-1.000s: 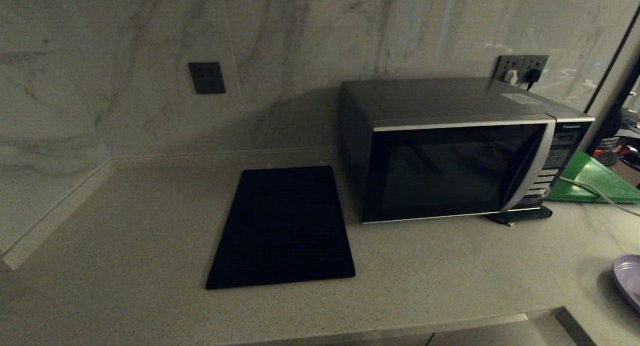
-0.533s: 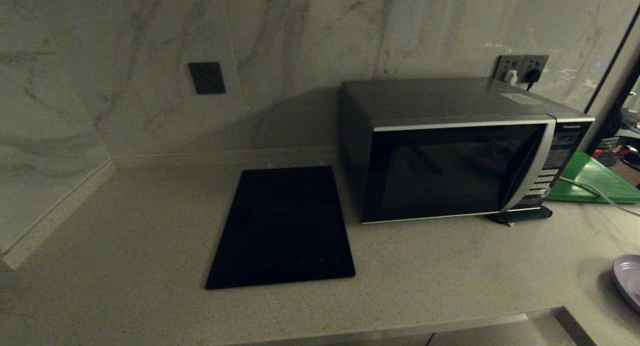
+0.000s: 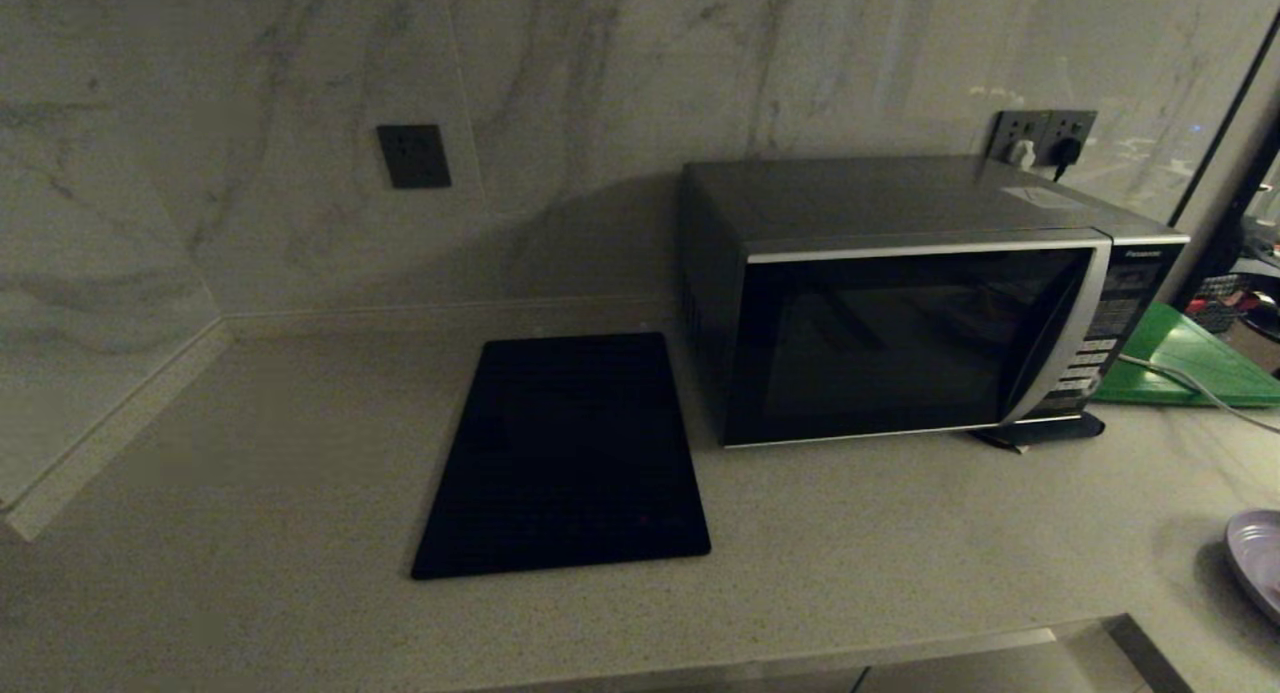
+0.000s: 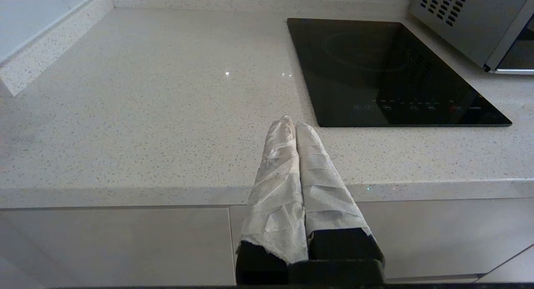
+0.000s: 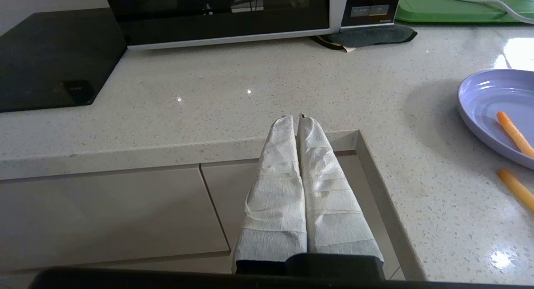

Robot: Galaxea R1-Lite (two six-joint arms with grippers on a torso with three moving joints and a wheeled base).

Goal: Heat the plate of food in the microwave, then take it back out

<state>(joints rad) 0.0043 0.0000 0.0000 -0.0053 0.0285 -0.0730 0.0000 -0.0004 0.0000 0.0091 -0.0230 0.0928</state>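
right hand (image 5: 298, 119): fingers pressed together, empty | round pale lavender plate of food (image 5: 486, 103), to its right on bench: looks light, stiff, slippery; take the near rim | left hand (image 4: 290, 124): pressed together, parked

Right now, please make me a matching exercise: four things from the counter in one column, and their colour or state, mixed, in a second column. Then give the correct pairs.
Things:
1. microwave
2. plate
3. board
4. cooktop

Descriptions:
A. green, to the right of the microwave
B. flat and black, to the left of the microwave
C. door closed
D. lavender, with an orange stick on it

Pairs: 1-C, 2-D, 3-A, 4-B
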